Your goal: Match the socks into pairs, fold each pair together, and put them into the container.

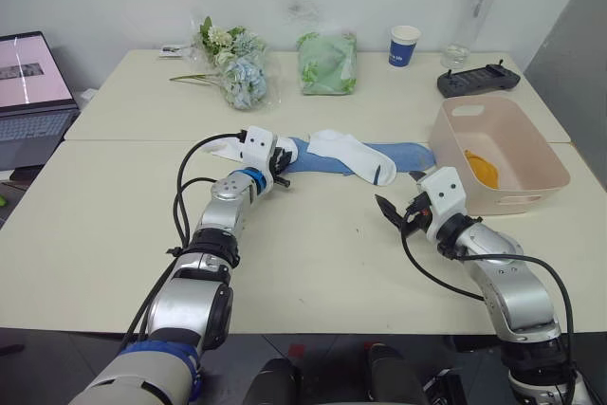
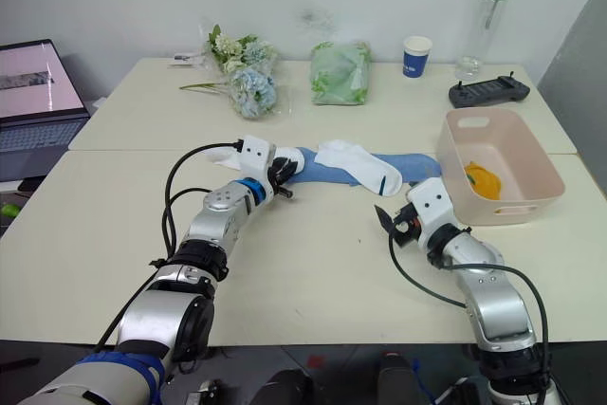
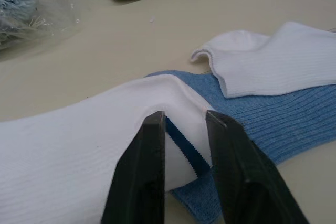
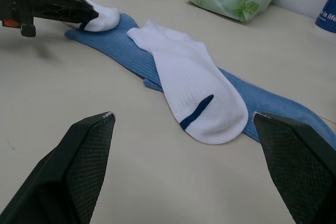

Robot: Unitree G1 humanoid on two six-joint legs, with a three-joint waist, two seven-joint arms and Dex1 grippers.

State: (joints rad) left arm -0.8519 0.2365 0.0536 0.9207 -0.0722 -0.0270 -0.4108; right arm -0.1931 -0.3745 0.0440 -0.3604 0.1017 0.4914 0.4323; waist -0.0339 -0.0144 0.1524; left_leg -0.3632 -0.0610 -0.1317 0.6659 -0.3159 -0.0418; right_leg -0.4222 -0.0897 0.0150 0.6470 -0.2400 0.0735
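My left gripper [image 1: 282, 171] is closing on the end of a white sock [image 3: 68, 150], whose dark blue mark shows between the fingers. That sock lies over one end of a light blue sock [image 1: 305, 161]. A second white sock [image 1: 353, 155] with a dark mark rests across the blue socks [image 1: 403, 153], which stretch toward the pink container [image 1: 503, 120]. Inside the container lies a mustard-yellow sock [image 1: 482, 170]. My right gripper [image 1: 391, 206] is open just above the table, in front of the container and near the second white sock [image 4: 194, 85], holding nothing.
Along the table's far side are a flower bunch [image 1: 232, 64], a green patterned bundle [image 1: 327, 62], a blue-and-white cup [image 1: 404, 45], a clear bottle [image 1: 479, 7] and a black controller [image 1: 477, 79]. A laptop [image 1: 33, 92] sits at the far left.
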